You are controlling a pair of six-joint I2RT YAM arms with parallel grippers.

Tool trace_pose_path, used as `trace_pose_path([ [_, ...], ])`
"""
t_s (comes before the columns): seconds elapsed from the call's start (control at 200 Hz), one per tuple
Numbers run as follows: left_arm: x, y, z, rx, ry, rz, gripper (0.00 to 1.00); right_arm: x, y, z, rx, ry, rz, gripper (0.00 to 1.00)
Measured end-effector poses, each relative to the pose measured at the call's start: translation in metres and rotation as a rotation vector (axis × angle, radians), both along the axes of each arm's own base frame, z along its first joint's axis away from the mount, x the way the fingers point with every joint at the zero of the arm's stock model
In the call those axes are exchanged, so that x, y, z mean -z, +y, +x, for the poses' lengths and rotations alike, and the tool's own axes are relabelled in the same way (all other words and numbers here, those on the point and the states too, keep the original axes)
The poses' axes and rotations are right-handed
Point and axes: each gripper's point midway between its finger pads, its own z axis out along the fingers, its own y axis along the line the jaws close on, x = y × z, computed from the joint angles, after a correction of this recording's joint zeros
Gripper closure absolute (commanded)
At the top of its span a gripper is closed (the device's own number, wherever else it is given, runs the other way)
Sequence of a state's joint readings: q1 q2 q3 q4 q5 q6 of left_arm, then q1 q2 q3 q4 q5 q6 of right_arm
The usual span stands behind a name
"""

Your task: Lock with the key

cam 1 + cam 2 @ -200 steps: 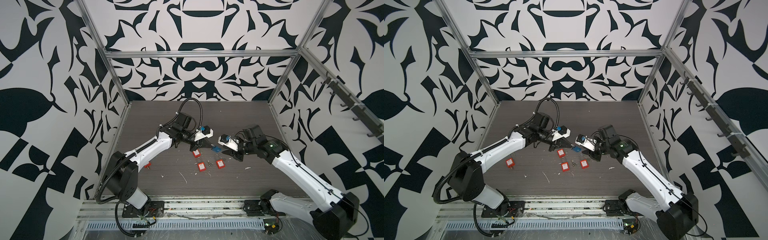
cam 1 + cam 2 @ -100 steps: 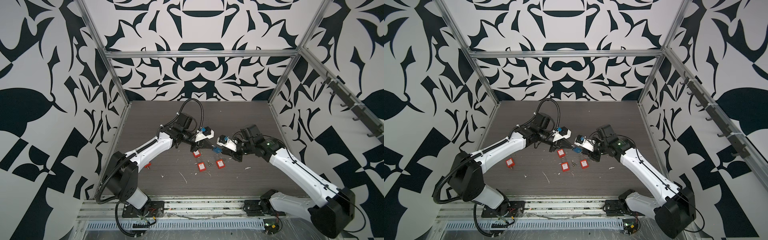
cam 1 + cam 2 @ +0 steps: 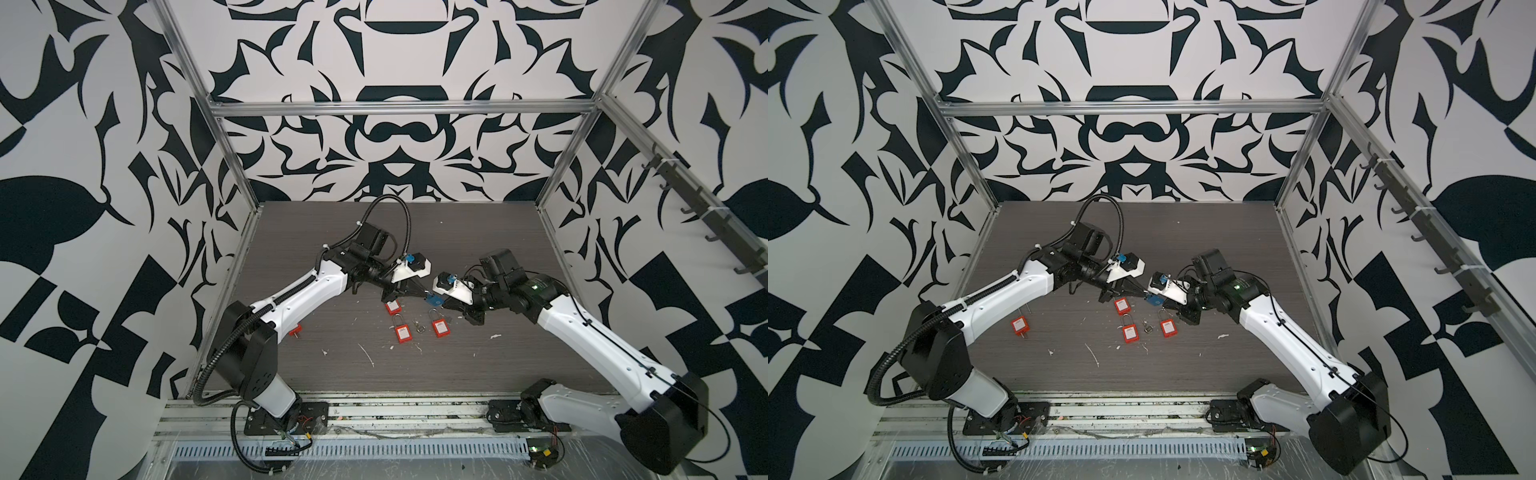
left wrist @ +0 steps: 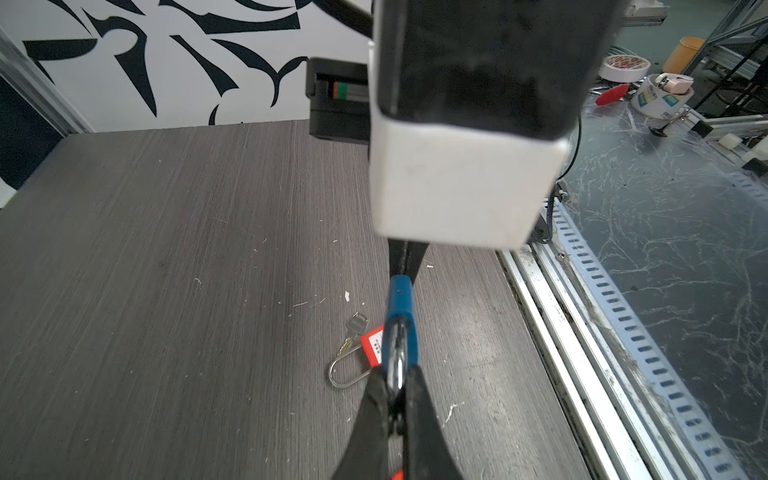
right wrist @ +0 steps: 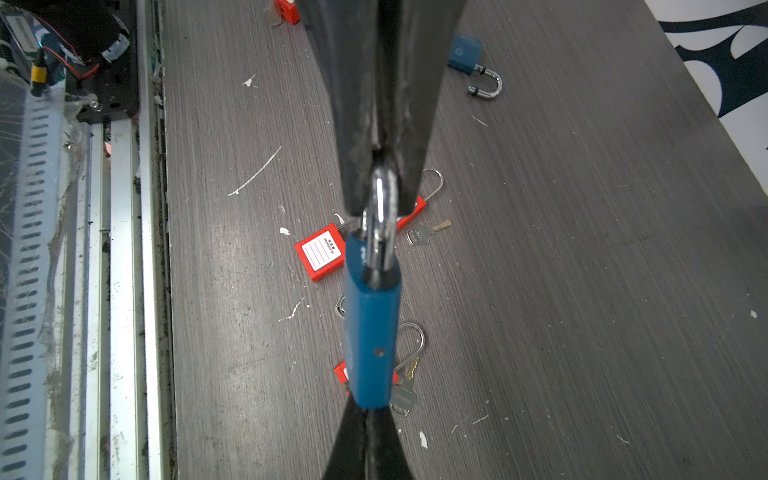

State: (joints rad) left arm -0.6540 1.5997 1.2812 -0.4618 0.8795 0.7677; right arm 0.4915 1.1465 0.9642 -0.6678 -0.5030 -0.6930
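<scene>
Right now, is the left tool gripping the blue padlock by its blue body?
No, the left tool pinches the silver shackle of the blue padlock, while the right tool is shut at the body's far end.

Both top views overlook the whole table (image 3: 457, 365); wrist cameras peer closely along jaws.

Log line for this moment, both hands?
left hand: shut on blue padlock shackle | right hand: shut at padlock base | key in lock: unseen
</scene>
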Motion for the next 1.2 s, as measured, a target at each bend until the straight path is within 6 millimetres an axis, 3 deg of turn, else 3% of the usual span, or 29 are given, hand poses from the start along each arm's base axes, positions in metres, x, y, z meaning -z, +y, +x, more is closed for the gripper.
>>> trace_pose_path([
  [0.355,-0.002,0.004,0.009,0.016,0.011,-0.005,1.0,-0.001,-0.004,0.006,0.032,0.012,0.023,1.0],
  [0.775,-0.003,0.008,0.022,-0.003,-0.039,-0.009,1.0,0.012,-0.019,-0.004,0.057,0.086,-0.029,1.0],
  [0.925,-0.006,-0.001,0.042,-0.024,-0.026,0.042,1.0,0.014,-0.032,0.007,0.119,0.045,-0.079,1.0],
  [1.055,0.008,-0.011,0.065,-0.047,0.029,0.122,1.0,-0.001,-0.052,0.021,0.214,-0.059,-0.107,1.0],
  [1.2,0.043,-0.015,0.078,-0.067,0.13,0.232,1.0,-0.008,-0.068,0.028,0.294,-0.111,-0.138,1.0],
])
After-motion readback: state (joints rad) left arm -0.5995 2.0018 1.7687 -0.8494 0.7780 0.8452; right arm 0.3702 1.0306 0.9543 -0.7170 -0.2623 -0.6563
